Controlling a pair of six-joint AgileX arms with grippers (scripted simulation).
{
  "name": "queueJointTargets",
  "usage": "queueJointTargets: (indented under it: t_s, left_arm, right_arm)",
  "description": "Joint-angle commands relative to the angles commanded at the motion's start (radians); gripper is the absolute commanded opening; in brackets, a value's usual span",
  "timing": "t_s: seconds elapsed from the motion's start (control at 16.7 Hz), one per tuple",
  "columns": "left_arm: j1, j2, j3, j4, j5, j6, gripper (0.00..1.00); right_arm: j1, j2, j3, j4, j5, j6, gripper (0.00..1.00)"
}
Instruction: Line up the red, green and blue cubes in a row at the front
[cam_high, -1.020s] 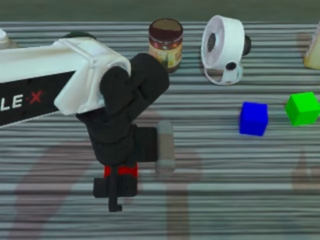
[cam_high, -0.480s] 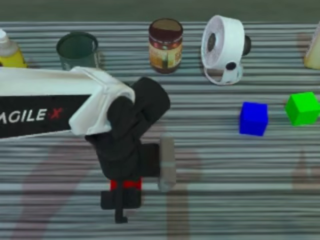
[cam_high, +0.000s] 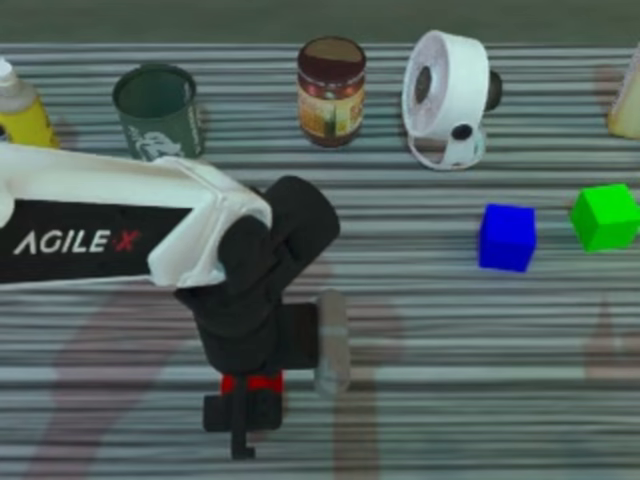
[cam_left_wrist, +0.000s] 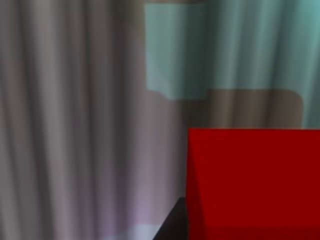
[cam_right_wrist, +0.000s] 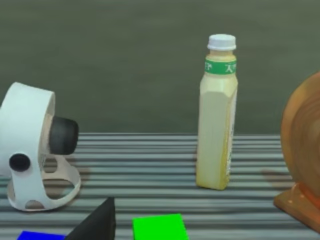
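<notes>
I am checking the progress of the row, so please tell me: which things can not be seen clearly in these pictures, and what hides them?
- Red cube: top view shows only a sliver; the left gripper and wrist cover the rest. Left wrist view cuts it at the edge.
- Left gripper's grip: fingers hidden beneath its own body.
- Right gripper: outside the top view; right wrist view shows only a dark tip.
- Blue cube: cut by the right wrist view's edge.
- Brown round object: cut off, unidentifiable.

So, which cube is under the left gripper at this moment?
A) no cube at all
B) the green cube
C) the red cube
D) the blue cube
C: in the top view the red cube shows between the fingers of the left gripper, while the blue cube and green cube sit apart at the table's right.
</notes>
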Motion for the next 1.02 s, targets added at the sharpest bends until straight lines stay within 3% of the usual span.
queueJointTargets:
  t_s: [0.72, 1.02]
  left_arm:
    - [0.000, 0.000, 0.000, 0.000, 0.000, 0.000, 0.98]
    - [0.000, 0.000, 0.000, 0.000, 0.000, 0.000, 1.00]
  right_arm:
    - [0.000, 0.000, 0.000, 0.000, 0.000, 0.000, 1.00]
    - [0.000, 0.000, 0.000, 0.000, 0.000, 0.000, 1.00]
